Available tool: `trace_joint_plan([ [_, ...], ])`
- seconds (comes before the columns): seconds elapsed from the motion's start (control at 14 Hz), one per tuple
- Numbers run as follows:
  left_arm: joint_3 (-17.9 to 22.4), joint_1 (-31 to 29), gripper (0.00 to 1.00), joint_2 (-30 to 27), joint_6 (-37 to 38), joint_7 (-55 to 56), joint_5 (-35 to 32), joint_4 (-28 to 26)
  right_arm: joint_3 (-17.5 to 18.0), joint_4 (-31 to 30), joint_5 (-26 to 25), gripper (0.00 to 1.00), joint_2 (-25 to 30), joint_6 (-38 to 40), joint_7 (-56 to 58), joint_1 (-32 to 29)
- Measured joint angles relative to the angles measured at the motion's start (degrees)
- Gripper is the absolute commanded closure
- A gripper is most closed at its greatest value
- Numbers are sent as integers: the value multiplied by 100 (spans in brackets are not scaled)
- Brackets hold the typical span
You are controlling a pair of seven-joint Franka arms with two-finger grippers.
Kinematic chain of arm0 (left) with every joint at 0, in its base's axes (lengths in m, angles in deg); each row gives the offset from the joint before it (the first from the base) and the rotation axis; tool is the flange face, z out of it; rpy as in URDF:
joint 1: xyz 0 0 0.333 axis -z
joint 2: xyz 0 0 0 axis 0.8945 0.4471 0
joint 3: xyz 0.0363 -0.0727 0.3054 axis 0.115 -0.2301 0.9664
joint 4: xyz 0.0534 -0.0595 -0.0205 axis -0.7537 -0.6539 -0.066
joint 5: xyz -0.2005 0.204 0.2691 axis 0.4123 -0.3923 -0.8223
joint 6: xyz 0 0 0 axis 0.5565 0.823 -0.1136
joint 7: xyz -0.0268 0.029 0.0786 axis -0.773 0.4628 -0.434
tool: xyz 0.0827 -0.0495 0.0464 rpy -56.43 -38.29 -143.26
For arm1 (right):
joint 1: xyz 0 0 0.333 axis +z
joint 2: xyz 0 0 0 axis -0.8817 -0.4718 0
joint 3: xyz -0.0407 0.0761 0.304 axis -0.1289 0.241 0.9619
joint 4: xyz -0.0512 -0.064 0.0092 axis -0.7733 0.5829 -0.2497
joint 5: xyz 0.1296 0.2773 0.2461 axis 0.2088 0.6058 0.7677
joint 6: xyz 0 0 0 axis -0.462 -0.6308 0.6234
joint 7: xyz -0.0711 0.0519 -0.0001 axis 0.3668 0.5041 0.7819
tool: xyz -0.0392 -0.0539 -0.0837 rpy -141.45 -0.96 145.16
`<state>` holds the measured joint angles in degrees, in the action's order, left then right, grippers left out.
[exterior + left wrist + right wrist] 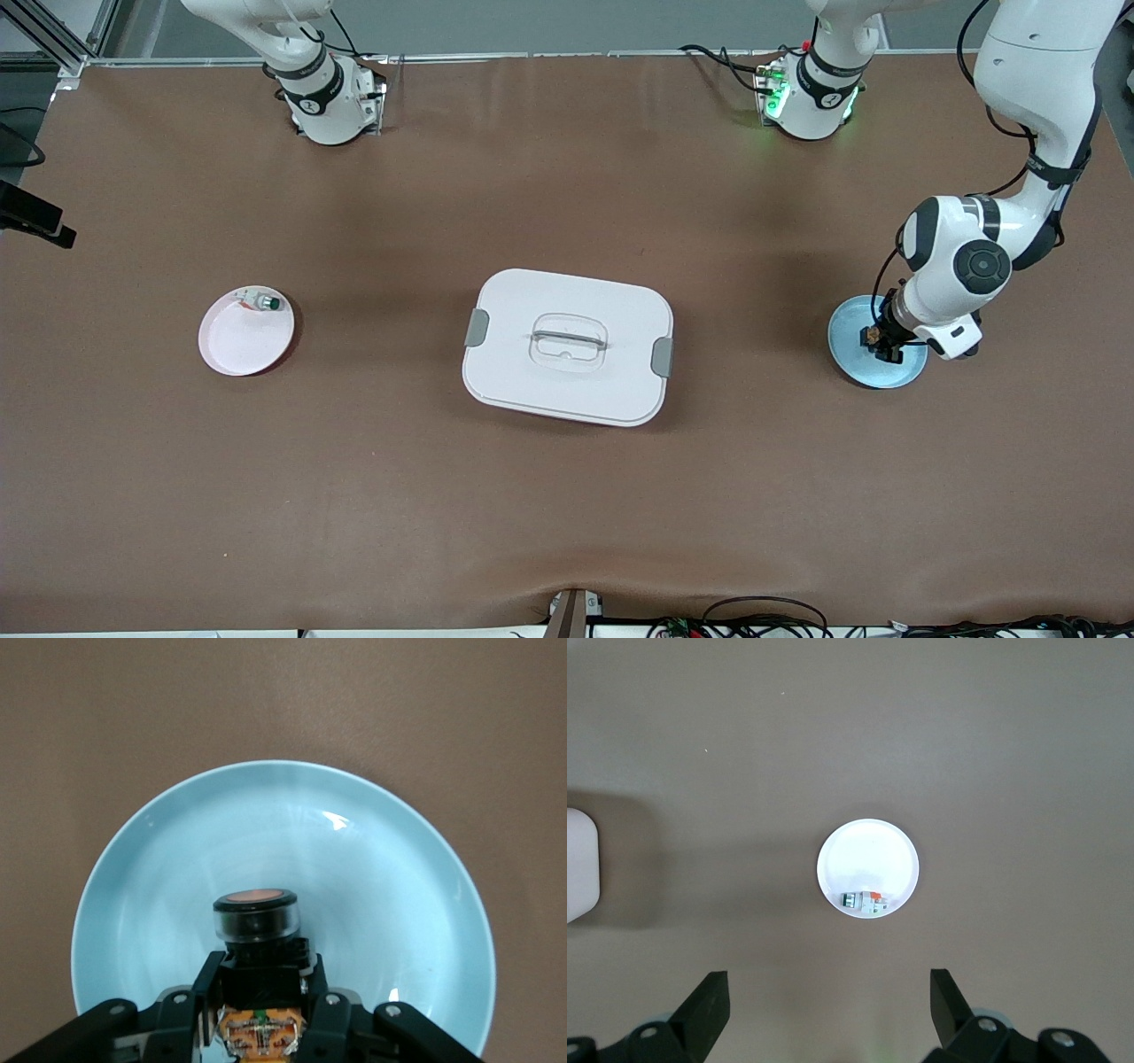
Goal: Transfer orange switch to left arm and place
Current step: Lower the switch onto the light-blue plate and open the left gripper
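The orange switch [256, 920], black with a round orange cap, sits between the fingers of my left gripper [261, 979] over the light-blue plate [266, 824]. The left gripper is shut on its black body. In the front view the left gripper [882, 342] is down at that plate [849, 341], at the left arm's end of the table. My right gripper [828, 989] is open and empty, high over the table near the pink plate [868, 855]. The white box [567, 372] stands mid-table between the two plates.
The pink plate [239, 341] at the right arm's end holds a small silver-white part with a green cap [264, 302], which also shows in the right wrist view [864, 900]. The box's edge [580, 864] shows in the right wrist view. Cables lie along the table's near edge.
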<state>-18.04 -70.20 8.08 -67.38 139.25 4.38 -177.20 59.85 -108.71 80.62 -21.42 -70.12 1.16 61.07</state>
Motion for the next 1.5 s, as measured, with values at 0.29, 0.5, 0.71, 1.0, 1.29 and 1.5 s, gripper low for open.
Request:
trace_joint_plan([
  [0.29, -2, 0, 93, 38, -19, 0, -12, 0, -1, -199, -2, 0, 135, -199, -2, 0],
  [0.5, -2, 0, 54, 43, -20, -2, -22, 0, -2, -284, -2, 0, 215, -230, -3, -1],
  [0.71, -2, -1, 0, 43, -20, -15, -27, 1, -2, -300, 2, 0, 234, -230, -6, -1],
  [1.0, -2, -8, 0, 35, -42, -19, -29, 42, -2, -300, 91, 0, 252, -231, -11, -1],
  [1.29, -11, -82, 0, -151, -44, -19, -29, 123, -2, -302, 131, 0, 271, -231, -22, -1],
  [1.5, -29, -84, 0, -378, -42, -37, -32, 124, -2, -311, 160, 0, 288, -230, -26, -1],
])
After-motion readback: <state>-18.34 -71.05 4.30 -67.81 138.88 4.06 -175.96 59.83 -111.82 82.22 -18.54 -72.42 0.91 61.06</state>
